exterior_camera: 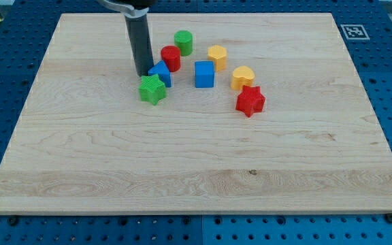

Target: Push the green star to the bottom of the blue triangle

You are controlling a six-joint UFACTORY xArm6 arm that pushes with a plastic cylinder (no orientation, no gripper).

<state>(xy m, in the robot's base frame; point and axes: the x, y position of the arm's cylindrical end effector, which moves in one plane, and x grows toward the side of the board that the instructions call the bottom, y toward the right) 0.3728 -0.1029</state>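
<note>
Eight blocks sit on the board (80, 170). My tip (143, 73), a bare rod with no fingers to spread or pinch, stands touching the blue triangle (160, 73) on its left; the green star (152, 89) lies just below both.

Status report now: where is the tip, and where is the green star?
My tip at blue triangle's left edge, just above green star. Star touching triangle's lower left. Red cylinder close behind triangle; nothing below it.

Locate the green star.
The green star sits left of centre in the view's upper half, touching the blue triangle just below-left of it, under my tip.
</note>
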